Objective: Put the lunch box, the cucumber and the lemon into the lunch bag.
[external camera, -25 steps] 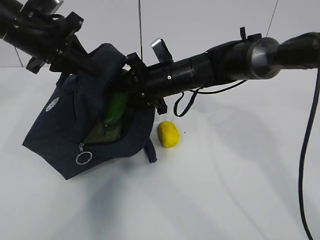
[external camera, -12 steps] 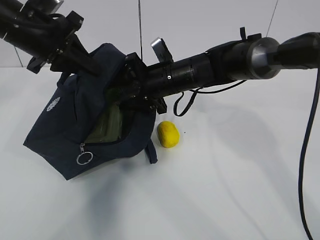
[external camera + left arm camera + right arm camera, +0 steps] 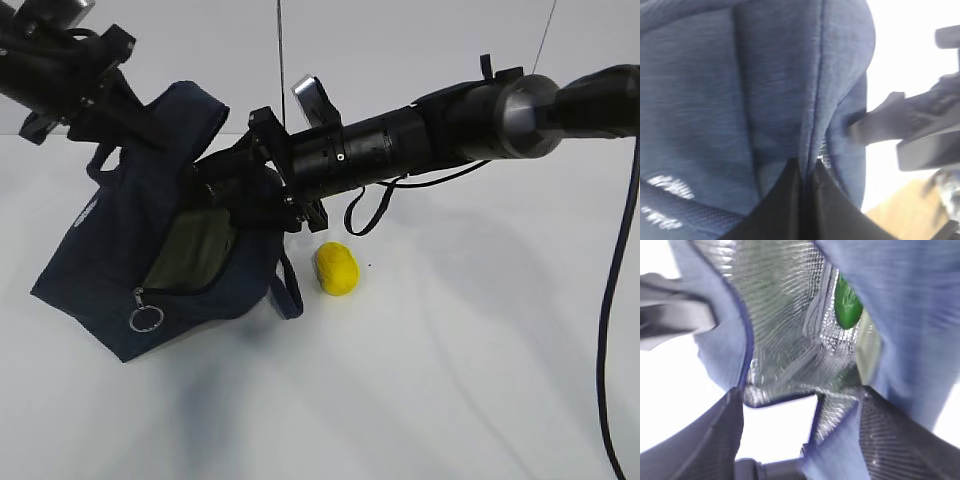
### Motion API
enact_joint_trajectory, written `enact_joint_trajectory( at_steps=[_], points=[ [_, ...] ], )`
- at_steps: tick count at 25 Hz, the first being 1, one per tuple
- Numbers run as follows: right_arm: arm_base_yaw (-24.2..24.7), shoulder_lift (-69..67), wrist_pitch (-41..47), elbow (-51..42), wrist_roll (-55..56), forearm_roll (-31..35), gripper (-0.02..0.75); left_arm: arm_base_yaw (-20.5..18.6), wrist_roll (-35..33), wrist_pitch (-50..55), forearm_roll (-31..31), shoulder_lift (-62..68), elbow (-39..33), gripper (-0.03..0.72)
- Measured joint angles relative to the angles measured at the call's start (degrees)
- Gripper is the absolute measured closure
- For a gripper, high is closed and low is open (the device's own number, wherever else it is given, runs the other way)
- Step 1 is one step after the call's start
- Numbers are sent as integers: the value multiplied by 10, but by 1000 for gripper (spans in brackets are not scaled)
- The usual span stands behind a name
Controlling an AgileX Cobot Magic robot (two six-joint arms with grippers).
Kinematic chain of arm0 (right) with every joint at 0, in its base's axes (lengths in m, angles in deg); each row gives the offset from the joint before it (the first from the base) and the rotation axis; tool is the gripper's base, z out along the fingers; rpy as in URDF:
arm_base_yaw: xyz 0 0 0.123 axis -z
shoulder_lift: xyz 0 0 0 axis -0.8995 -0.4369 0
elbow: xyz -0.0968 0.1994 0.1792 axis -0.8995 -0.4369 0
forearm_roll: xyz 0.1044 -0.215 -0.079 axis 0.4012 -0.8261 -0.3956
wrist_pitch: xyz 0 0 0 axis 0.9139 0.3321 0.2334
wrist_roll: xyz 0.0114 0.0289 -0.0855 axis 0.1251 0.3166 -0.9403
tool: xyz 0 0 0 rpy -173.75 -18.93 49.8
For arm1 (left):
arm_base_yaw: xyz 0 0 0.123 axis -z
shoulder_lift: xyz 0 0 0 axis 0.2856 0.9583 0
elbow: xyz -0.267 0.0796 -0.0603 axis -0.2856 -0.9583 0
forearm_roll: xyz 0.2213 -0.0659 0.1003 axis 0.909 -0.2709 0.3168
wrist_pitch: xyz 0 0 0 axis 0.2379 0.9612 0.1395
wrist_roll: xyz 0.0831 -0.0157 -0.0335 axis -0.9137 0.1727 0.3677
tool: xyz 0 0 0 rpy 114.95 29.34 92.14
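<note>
Boxy dark navy fabric lunch bag [image 3: 150,250] tipped on its side on white tabletop [image 3: 450,380], mouth unzipped and gaping toward the right, metal ring zipper pull [image 3: 145,319] dangling at lower front edge. Left gripper [image 3: 807,200] up at the bag's top fabric, jaws pressed together, pinching a fold of navy cloth at the seam (wrist view shows cloth between the two dark fingers) and holding the mouth up.

Right gripper [image 3: 235,190] reached into the bag mouth, jaws standing apart, nothing between them. From right wrist view: silver quilted lining of the bag, dark green smooth cucumber [image 3: 847,305] lying inside against the lining, clear of the fingers. Counted as deposited. Pale sage-green lid of small square lunch box [image 3: 195,250] visible through the opening in exterior view, a pale edge beside the cucumber in the wrist view too (blurred). Also counted as inside.

Small bright yellow oval lemon [image 3: 337,268] on the tabletop just right of the bag, beside a loose loop handle [image 3: 288,288], apart from both grippers, untouched.

Progress judged: two of three items in, lemon left. Next likely: pull the right arm out of the mouth, pick up the lemon, drop it in while the left keeps the opening lifted. Risk: bag sagging shut if the pinch slips.
</note>
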Motion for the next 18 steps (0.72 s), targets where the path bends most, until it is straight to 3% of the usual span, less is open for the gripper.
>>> enact_joint_trajectory(
  at_steps=[7, 13, 16, 18],
  points=[
    [22, 0, 72, 0, -4, -2, 209, -43, 0, 19, 43, 0, 0, 694],
    [51, 0, 80, 1, -38, -11, 208, -46, 0, 24, 75, 0, 0, 694],
    [59, 0, 80, 19, -30, -65, 209, -46, 0, 25, 87, 0, 0, 694],
    [59, 2, 82, 44, 1, -135, 209, -46, 1, 26, 97, 0, 0, 694]
  ],
)
